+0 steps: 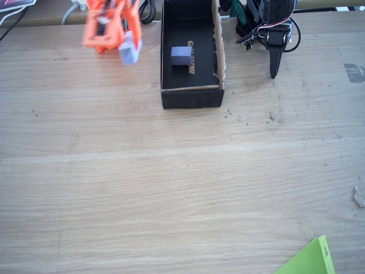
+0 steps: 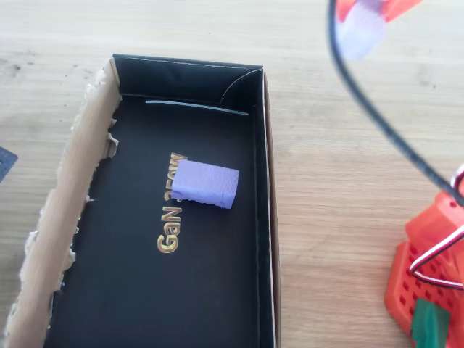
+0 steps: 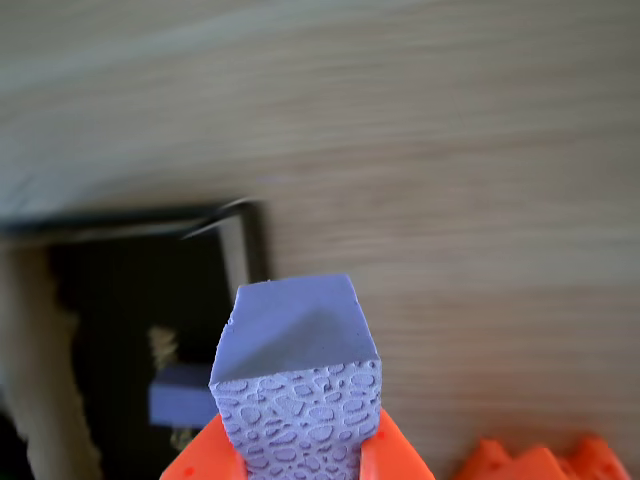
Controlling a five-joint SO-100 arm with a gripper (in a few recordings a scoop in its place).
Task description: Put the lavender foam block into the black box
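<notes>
Carry step: the orange claw (image 3: 298, 455) pinches the lavender foam block (image 3: 297, 385) beside the black box (image 1: 191, 98); next, shift over its floor and release.

The orange arm is up near the top left of the overhead view, pretty motion-blurred, with its hand (image 1: 126, 50) pointing down toward the bench. In the fixed view the two orange fingers (image 3: 200, 458) are squeezed against either side of the lavender foam block (image 3: 298, 390), which sticks out past the tips. In the wrist view the hand (image 2: 366, 18) sits blurred at the top edge, and the arm's orange base (image 2: 428, 275) sits bottom right.
</notes>
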